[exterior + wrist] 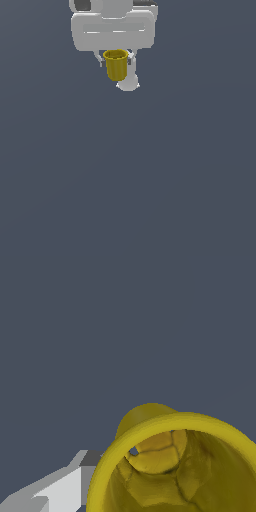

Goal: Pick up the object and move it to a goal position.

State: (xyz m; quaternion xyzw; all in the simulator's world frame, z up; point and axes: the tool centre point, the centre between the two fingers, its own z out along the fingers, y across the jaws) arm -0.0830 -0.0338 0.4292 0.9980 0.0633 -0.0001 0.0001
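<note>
The small yellow cup (116,65) hangs upright between the two fingers (102,59) of the white gripper (116,61), high in the exterior view and about in the middle between its left and right. The fingers are closed onto the cup, one on each side just under its rim, so the gap between them is only as wide as the cup. The cup looks lifted, with only the plain dark grey worktop (150,190) around it, though the pictures give no shadow to prove it. A rounded white part of the arm (128,83) shows just below the cup. In the wrist view the camera looks into the open mouth of the cup (175,461), with one pale finger (70,488) beside its outer wall. No goal marker is visible in either view, so I cannot say where the goal is or how much of the way remains. My judgement is that the main risk is slipping: the cup is tapered and narrower toward its base, so a fast or jerky move could let it slide down or tilt between the fingers. The hold seems to be on a small area near the rim, which gives little support against turning.
</note>
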